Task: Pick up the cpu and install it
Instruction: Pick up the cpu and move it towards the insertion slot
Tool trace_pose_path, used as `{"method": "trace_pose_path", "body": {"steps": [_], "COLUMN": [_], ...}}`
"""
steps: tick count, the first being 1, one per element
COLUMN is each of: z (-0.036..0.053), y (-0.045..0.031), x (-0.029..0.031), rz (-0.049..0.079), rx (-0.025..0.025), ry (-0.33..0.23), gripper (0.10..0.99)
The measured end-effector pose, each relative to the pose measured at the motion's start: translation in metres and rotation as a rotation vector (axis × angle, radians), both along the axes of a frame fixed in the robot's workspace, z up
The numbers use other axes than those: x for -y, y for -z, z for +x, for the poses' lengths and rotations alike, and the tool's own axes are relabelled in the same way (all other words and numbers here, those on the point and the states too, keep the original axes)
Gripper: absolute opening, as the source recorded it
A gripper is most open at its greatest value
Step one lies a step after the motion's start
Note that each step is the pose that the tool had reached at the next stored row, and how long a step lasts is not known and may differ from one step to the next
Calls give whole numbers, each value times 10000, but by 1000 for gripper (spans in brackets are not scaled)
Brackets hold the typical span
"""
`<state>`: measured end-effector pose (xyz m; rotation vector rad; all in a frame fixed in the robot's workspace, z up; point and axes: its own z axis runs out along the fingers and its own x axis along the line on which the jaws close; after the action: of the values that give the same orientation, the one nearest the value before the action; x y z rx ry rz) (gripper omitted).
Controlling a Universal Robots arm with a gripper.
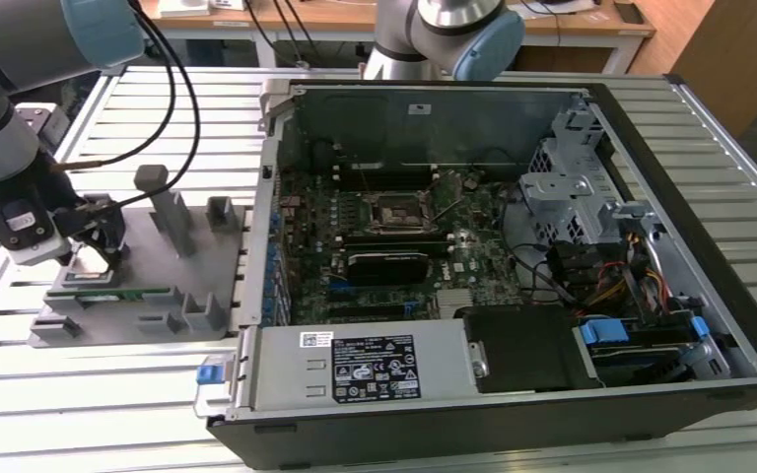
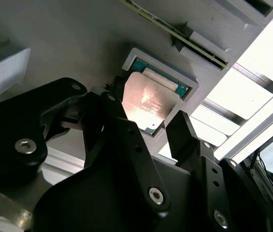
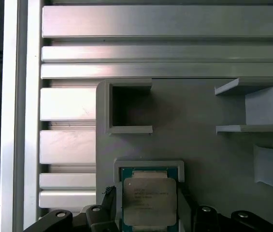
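Pickup stage | cpu (image 3: 148, 200) lies in grey fixture (image 3: 208, 145) | gripper (image 2: 147, 110) spread, straddling it | motherboard socket (image 1: 394, 210) awaits install

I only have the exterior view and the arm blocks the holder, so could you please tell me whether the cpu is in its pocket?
Observer: Yes. In both wrist views the cpu lies flat in its square pocket on the grey holder, metal top up.
Operator: Thank you. Is the gripper on it?
Observer: The gripper is open, with one finger on each side of the chip. I cannot tell if they touch it.
Operator: Anything beside the pocket?
Observer: In the second wrist view, a green memory stick sits in a neighbouring slot.
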<state>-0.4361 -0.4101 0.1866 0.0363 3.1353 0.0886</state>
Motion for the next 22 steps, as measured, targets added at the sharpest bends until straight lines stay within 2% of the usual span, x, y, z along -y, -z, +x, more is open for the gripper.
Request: {"method": "trace_pose_path", "body": {"steps": [7,9,10,12,15,22], "z": [25,26,27,27,28,27], "y": [3,3,2,-12,-101,-418], "x": [2,3,3,3,3,3], "rz": [1,0,1,13,16,16], "rx": [1,0,-1,1,2,1], "ry": [2,1,1,1,1,1], "gripper": [616,600,541,525,525,525]}}
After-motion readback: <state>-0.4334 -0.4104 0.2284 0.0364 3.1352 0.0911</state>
